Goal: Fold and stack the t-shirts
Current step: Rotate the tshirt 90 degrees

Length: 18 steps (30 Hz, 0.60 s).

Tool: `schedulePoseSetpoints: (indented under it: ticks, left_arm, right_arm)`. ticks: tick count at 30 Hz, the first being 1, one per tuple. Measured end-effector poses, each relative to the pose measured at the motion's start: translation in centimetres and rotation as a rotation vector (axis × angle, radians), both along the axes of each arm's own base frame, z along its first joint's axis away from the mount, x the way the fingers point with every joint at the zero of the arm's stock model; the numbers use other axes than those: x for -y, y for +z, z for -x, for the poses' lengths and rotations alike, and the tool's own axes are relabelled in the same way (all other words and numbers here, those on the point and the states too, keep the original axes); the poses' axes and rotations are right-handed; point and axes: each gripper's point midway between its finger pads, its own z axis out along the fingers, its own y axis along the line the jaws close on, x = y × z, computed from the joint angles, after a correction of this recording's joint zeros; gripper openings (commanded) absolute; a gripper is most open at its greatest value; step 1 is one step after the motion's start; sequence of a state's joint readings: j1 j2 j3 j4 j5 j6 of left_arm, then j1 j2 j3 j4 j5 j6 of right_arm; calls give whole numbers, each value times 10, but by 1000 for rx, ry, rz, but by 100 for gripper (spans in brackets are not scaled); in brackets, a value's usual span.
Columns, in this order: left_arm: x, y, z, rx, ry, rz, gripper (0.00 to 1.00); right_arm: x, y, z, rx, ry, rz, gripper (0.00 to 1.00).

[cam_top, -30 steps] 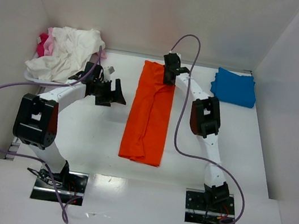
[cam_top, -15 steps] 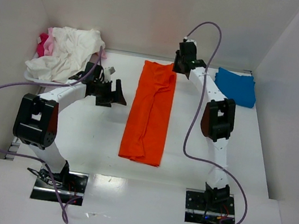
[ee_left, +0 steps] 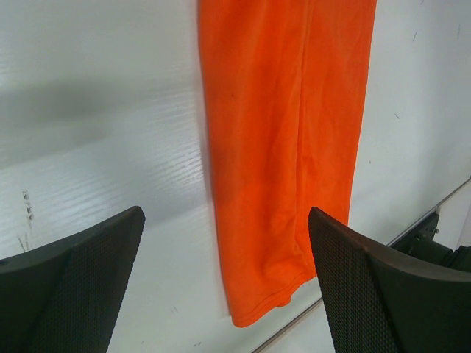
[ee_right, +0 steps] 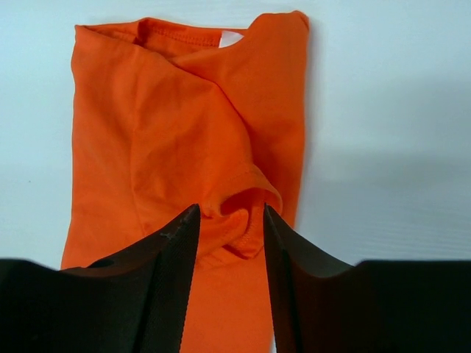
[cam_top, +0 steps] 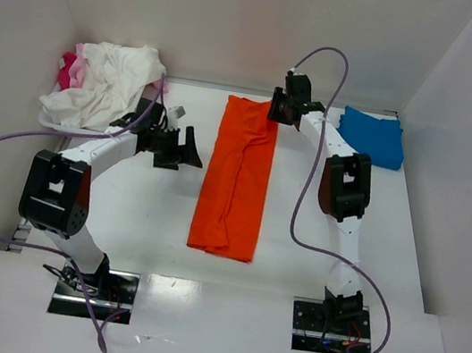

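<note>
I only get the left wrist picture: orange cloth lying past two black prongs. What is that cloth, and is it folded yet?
Observer: It is the orange t-shirt. The top view shows it folded into one long strip, with the collar end farthest from the arm bases.
Operator: Is the other arm anywhere near it?
Observer: Yes. The right gripper is at the strip's far right corner, open. Its own camera shows the collar and a tucked sleeve just beyond its fingers.
Operator: Are there other shirts about?
Observer: A folded blue t-shirt lies at the far right of the table. White cloth and pink cloth are heaped at the far left.
</note>
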<state>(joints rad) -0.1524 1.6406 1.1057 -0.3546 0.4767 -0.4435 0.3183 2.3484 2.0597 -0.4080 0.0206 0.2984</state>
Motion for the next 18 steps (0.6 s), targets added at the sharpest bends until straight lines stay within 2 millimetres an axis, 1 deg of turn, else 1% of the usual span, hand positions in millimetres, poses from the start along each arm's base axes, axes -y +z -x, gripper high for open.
schedulePoseSetpoints:
  ticks: [3, 9, 11, 13, 15, 16, 18]
  left_arm:
    - [0, 3, 1, 5, 0, 1, 100]
    - [0, 3, 2, 0, 0, 0, 100]
    - [0, 3, 2, -1, 0, -1, 100]
    - [-1, 3, 2, -1, 1, -1, 100]
    - [-1, 3, 2, -1, 1, -2, 100]
    - [-1, 3, 2, -1, 2, -2, 100]
    - [-1, 2, 3, -4, 3, -5, 100]
  right_arm:
    - [-6, -6, -1, -8, 14, -28, 52]
    - [-18, -22, -14, -16, 36, -61, 52]
    - [-20, -31, -15, -28, 41, -64, 47]
    - [-21, -38, -16, -38, 42, -66, 41]
    - [-22, -42, -19, -39, 36, -70, 37]
    - [-23, -44, -21, -38, 33, -71, 33]
    - [-22, -45, -24, -36, 24, -69, 28]
